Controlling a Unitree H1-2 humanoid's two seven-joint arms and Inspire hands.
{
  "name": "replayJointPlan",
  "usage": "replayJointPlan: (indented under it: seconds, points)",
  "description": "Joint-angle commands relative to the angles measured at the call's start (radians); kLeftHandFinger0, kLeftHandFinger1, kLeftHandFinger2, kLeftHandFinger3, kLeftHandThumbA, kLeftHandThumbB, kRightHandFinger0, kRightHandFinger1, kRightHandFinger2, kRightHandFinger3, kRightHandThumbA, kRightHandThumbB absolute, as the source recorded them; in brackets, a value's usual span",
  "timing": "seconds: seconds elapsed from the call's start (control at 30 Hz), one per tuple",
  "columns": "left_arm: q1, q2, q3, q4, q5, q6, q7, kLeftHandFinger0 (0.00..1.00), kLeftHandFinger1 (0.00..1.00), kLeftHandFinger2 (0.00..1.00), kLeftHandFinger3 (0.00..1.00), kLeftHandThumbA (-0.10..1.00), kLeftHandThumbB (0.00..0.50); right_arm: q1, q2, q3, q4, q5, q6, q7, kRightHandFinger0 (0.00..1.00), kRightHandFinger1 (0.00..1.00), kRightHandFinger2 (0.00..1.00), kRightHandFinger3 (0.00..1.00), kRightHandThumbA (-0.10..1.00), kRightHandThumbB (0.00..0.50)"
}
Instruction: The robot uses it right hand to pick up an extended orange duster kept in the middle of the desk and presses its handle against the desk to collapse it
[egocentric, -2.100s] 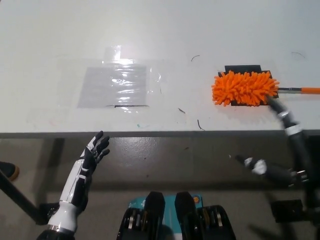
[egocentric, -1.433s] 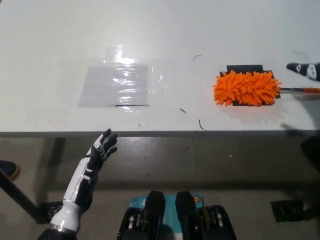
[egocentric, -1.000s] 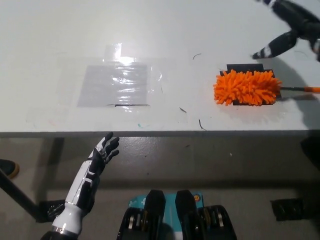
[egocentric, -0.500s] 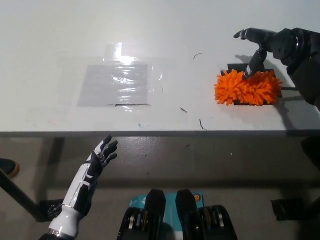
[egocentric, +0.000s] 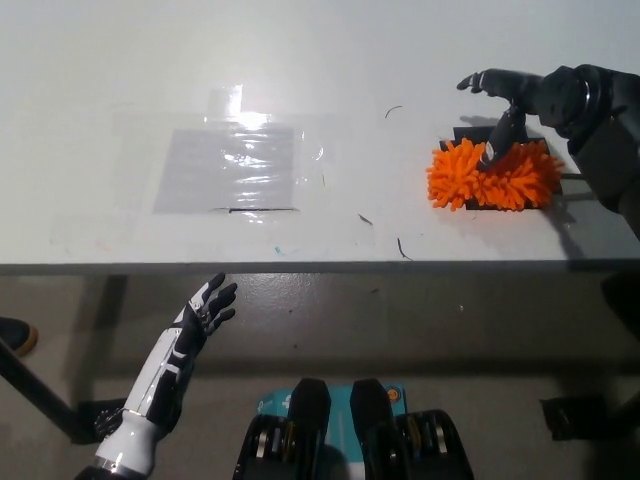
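Observation:
The orange duster (egocentric: 488, 176) lies on the white desk (egocentric: 350, 60) at the right, its fluffy head resting over a black patch (egocentric: 466, 133). Its thin handle runs off to the right and is mostly hidden behind my black right arm. My right hand (egocentric: 515, 98) hovers over the back of the duster head, open, with fingers spread and one finger pointing down onto the fluff. My white left hand (egocentric: 200, 314) hangs open below the desk's front edge at lower left.
A clear plastic sheet (egocentric: 228, 166) is taped flat to the desk left of centre. Small dark marks (egocentric: 400, 248) dot the surface near the front edge (egocentric: 300, 267). Floor shows below the desk.
My right arm reached forward and down from near the desk's front edge at the right, over the duster, and now hangs above its head, having shifted slightly left in the last half second. The left hand drifted slightly.

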Motion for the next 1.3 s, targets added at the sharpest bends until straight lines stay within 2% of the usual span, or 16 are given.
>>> replayJointPlan:
  seconds: [0.0, 0.17, 0.23, 0.47, 0.5, 0.57, 0.7, 0.73, 0.8, 0.93, 0.97, 1.1, 1.27]
  points:
    - [-0.003, 0.012, 0.008, -0.021, -0.018, -0.013, -0.013, 1.00, 1.00, 1.00, 1.00, 1.00, 0.128, -0.050, -0.005, -0.039, 0.012, 0.028, -0.013, 0.001, 1.00, 1.00, 1.00, 1.00, 1.00, 0.424]
    - [-0.006, 0.011, 0.008, -0.017, -0.018, -0.012, -0.014, 1.00, 1.00, 1.00, 1.00, 1.00, 0.123, -0.060, -0.019, -0.045, 0.019, 0.026, -0.016, 0.041, 1.00, 1.00, 1.00, 1.00, 1.00, 0.416]
    - [-0.007, 0.011, 0.009, -0.016, -0.017, -0.014, -0.013, 1.00, 1.00, 1.00, 1.00, 1.00, 0.119, -0.062, -0.026, -0.045, 0.015, 0.028, -0.030, 0.064, 1.00, 1.00, 1.00, 1.00, 1.00, 0.389]
    - [-0.007, 0.010, 0.009, -0.022, -0.016, -0.007, -0.011, 1.00, 1.00, 1.00, 1.00, 1.00, 0.114, -0.060, -0.038, -0.062, 0.010, 0.041, -0.044, 0.118, 1.00, 1.00, 1.00, 1.00, 1.00, 0.380]
    - [-0.010, 0.011, 0.012, -0.018, -0.017, -0.015, -0.010, 1.00, 1.00, 1.00, 1.00, 1.00, 0.095, -0.080, -0.048, -0.063, 0.039, 0.053, -0.034, 0.216, 1.00, 1.00, 1.00, 1.00, 1.00, 0.381]
    - [-0.011, 0.011, 0.011, -0.018, -0.017, -0.014, -0.010, 1.00, 1.00, 1.00, 1.00, 1.00, 0.096, -0.084, -0.057, -0.065, 0.046, 0.057, -0.043, 0.244, 1.00, 1.00, 1.00, 1.00, 1.00, 0.410]
    - [-0.012, 0.011, 0.011, -0.018, -0.016, -0.014, -0.010, 1.00, 1.00, 1.00, 1.00, 1.00, 0.099, -0.084, -0.060, -0.069, 0.047, 0.063, -0.053, 0.259, 1.00, 1.00, 1.00, 1.00, 1.00, 0.408]
    - [-0.012, 0.011, 0.012, -0.021, -0.012, -0.011, -0.007, 1.00, 1.00, 1.00, 1.00, 1.00, 0.080, -0.093, -0.063, -0.045, 0.052, 0.037, -0.007, 0.289, 1.00, 1.00, 1.00, 1.00, 1.00, 0.436]
    - [-0.012, 0.010, 0.013, -0.019, -0.016, -0.011, -0.008, 1.00, 1.00, 1.00, 1.00, 1.00, 0.078, -0.094, -0.061, -0.023, 0.061, 0.014, 0.014, 0.296, 1.00, 1.00, 1.00, 1.00, 1.00, 0.475]
    - [-0.012, 0.009, 0.013, -0.019, -0.017, -0.011, -0.008, 1.00, 1.00, 1.00, 1.00, 1.00, 0.077, -0.095, -0.061, -0.014, 0.062, 0.017, 0.017, 0.300, 1.00, 1.00, 1.00, 1.00, 1.00, 0.479]
    - [-0.011, 0.007, 0.012, -0.019, -0.013, -0.013, -0.006, 1.00, 1.00, 1.00, 1.00, 1.00, 0.084, -0.075, -0.055, 0.014, 0.070, -0.012, 0.020, 0.285, 1.00, 1.00, 1.00, 1.00, 1.00, 0.476]
    - [-0.013, 0.010, 0.014, -0.025, -0.009, -0.006, -0.004, 1.00, 1.00, 1.00, 1.00, 1.00, 0.095, -0.050, -0.047, 0.051, 0.077, -0.036, -0.023, 0.249, 1.00, 1.00, 1.00, 1.00, 1.00, 0.377]
    - [-0.016, 0.010, 0.014, -0.023, -0.011, -0.005, -0.006, 1.00, 1.00, 1.00, 1.00, 1.00, 0.100, -0.046, -0.047, 0.056, 0.075, -0.035, -0.021, 0.242, 1.00, 1.00, 1.00, 1.00, 1.00, 0.362]
